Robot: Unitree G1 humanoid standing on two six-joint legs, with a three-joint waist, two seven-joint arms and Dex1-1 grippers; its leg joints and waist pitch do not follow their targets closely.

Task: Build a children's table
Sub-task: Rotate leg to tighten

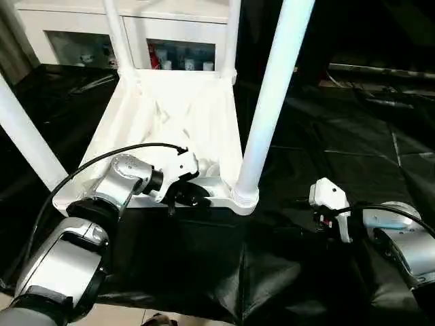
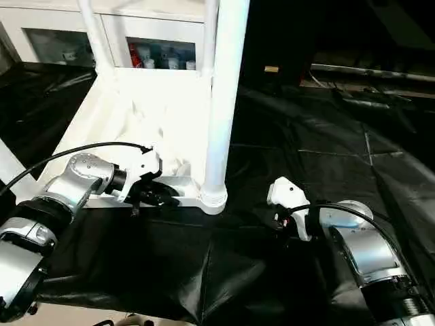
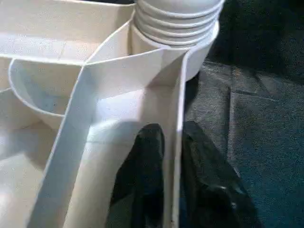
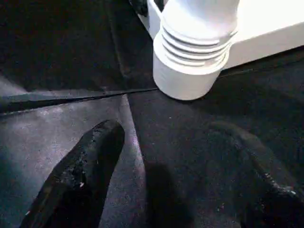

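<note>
Saw the all-white plastic children's table [image 1: 177, 109] lying upside down on a black floor sheet [image 1: 340, 136], with the ribbed underside of its large rectangular top turned upward. Counted 4 long round white tube legs rising from the corners: 1 at the near right corner [image 1: 272, 102], 1 at the near left [image 1: 24, 136], and 2 at the far side [image 1: 115, 34] [image 1: 232, 34]. Noticed the ribbed collar [image 4: 194, 42] of the near right leg seated in its round corner socket [image 4: 183, 78], with the leg leaning a little to the right.

Found the left gripper [image 1: 185, 197] at the near edge of the table top, just beside that same socket. Observed in the left wrist view 2 black fingers [image 3: 147, 161] closed on the thin white rim wall [image 3: 178, 142], 1 finger inside the top and 1 outside it. Followed a black cable [image 1: 102, 159] curving over the silver left forearm [image 1: 64, 258].

Found the right gripper [image 4: 166, 128] low over the black sheet, near the right side of the socket but apart from it. Saw its 2 black fingers [image 4: 85, 171] spread wide, with nothing held between them. Could not tell whether the fingertips touched the sheet.

Made out behind the table a white cabinet with glass doors [image 1: 183, 27], with small coloured things inside, too small to identify.
</note>
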